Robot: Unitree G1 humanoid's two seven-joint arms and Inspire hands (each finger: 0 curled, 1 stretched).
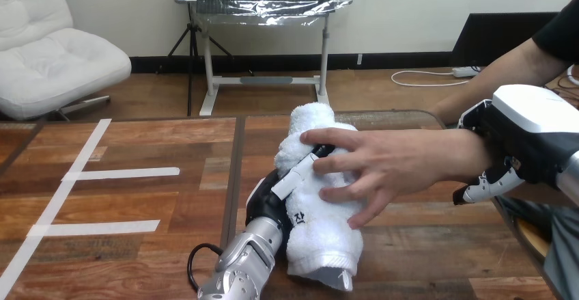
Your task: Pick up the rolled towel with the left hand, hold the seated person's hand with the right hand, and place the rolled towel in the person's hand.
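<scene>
The white rolled towel [321, 228] stands tilted above the table's middle, and my left hand [267, 203] is curled round it from the left, one of its fingers [300, 173] lying across the front. The person's hand [392, 163] comes in from the right and lies palm-down on the towel, its fingers spread over the roll and over my finger. My right hand [529, 132] is at the person's wrist, with its white shell above and its curled fingers [486, 185] below, wrapped round the wrist.
White tape strips [102, 173] mark the wooden table's [423, 245] left part. A dark seam [232, 177] runs down the tabletop just left of my left arm [246, 259]. The person's forearm [512, 67] slants in from the upper right.
</scene>
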